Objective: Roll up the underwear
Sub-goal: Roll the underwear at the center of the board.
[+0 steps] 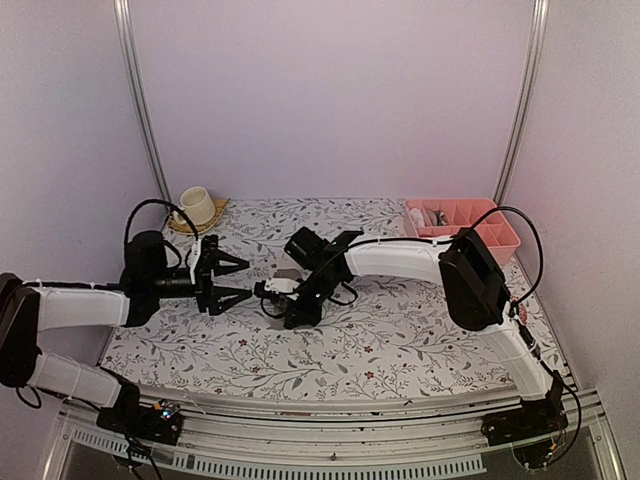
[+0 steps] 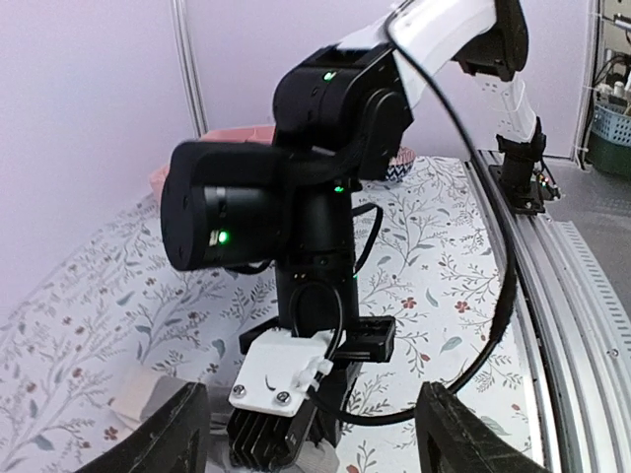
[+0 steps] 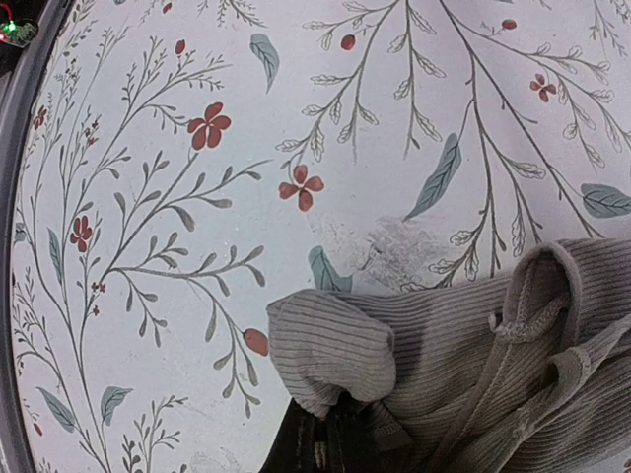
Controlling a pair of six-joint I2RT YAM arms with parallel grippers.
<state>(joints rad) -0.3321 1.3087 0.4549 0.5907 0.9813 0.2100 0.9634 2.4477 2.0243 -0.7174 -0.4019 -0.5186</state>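
The underwear (image 3: pixel 463 335) is a ribbed taupe cloth, bunched on the flowered table. In the right wrist view my right gripper (image 3: pixel 330 445) is shut on a folded edge of it, fingers pressed down by the cloth. In the top view the right gripper (image 1: pixel 297 312) points down at mid-table and hides most of the cloth. My left gripper (image 1: pixel 243 281) hovers just to its left, open, with nothing between its fingers. The left wrist view shows the left gripper (image 2: pixel 311 424) open around empty air, facing the right gripper (image 2: pixel 281 434), with a strip of the underwear (image 2: pixel 133 399) beside it.
A pink divided tray (image 1: pixel 462 226) stands at the back right. A cream cup (image 1: pixel 197 207) sits on a coaster at the back left. The right arm (image 1: pixel 400 258) arches across the middle of the table. Metal rails run along the near edge (image 1: pixel 330 440).
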